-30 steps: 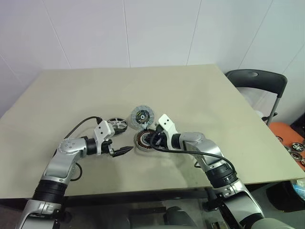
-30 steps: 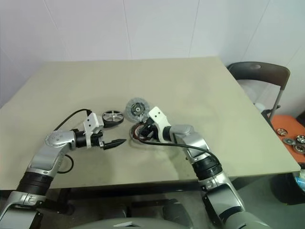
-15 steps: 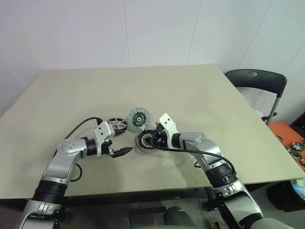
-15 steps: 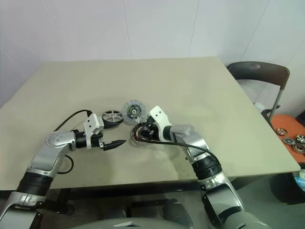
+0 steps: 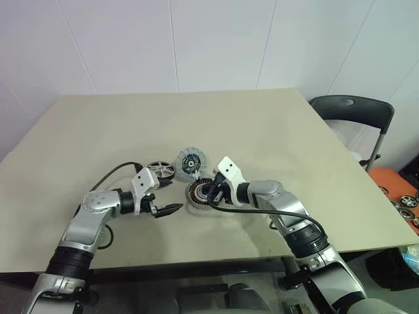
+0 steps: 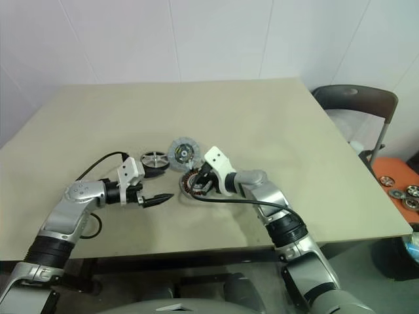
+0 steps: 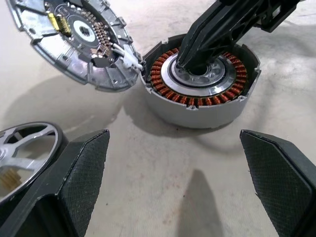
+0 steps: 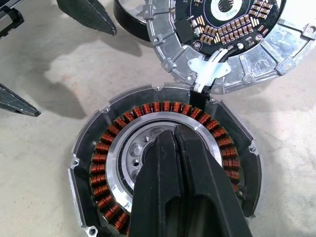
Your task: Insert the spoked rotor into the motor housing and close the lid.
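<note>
The motor housing sits on the table, its copper windings ringing a silver centre. My right gripper is shut, empty, with its tips resting in that centre. The lid leans open on the housing's far edge, joined by a white connector, circuit side showing. The spoked rotor lies flat just left of the lid. My left gripper hovers open and empty a short way left of the housing, fingers spread wide and pointing at it.
The tan table has free room all around the parts. A dark chair stands past the right edge, with an orange tray of small wheels on the floor beside it.
My right gripper's fingers have closed together over the housing's centre. The lid has shifted slightly to the left. The left arm has stayed put.
</note>
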